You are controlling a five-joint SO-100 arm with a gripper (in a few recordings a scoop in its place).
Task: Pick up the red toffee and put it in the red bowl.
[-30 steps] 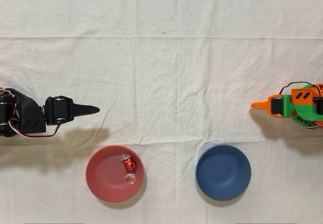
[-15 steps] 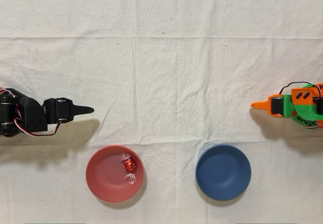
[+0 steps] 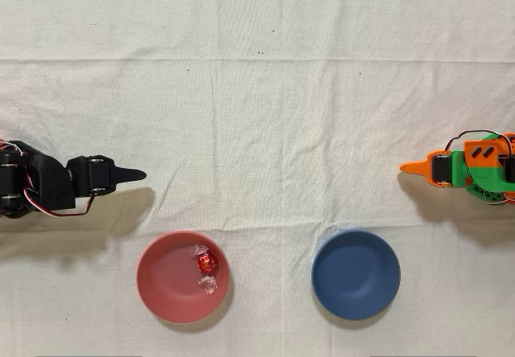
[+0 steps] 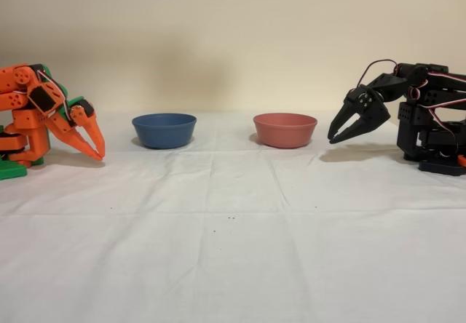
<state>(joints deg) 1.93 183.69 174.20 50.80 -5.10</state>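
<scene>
A creased white tablecloth (image 4: 233, 250) covers the table, with a few tiny dark specks on it, and a plain, unevenly lit beige wall (image 4: 233, 39) stands behind.

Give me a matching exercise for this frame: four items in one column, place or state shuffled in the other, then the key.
Items:
1. red toffee
2. blue bowl
3. pincer
4. orange arm

Places or states:
A. holds nothing
B. lies inside the red bowl
C. idle at the right edge of the overhead view
D. off to the left of the cloth in the overhead view, clear of both bowls

Pairs: 1-B, 2-A, 3-D, 4-C
</scene>
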